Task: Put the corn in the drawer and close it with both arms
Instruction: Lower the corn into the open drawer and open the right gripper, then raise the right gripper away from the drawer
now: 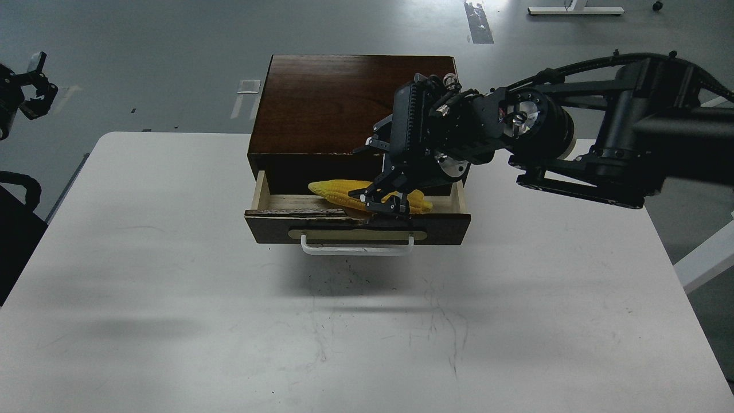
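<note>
1. Releasing cleanly matters most: the right gripper [385, 203] has its fingers partly open around the corn [338, 190], low inside the open drawer [355, 226]; I judge it should open fully, then lift straight up.
2. Left gripper [34, 92] hangs far off, holding nothing; it is wide open.
3. Corn looks bright yellow, tapered, lying crosswise over the pale wood inside.
</note>
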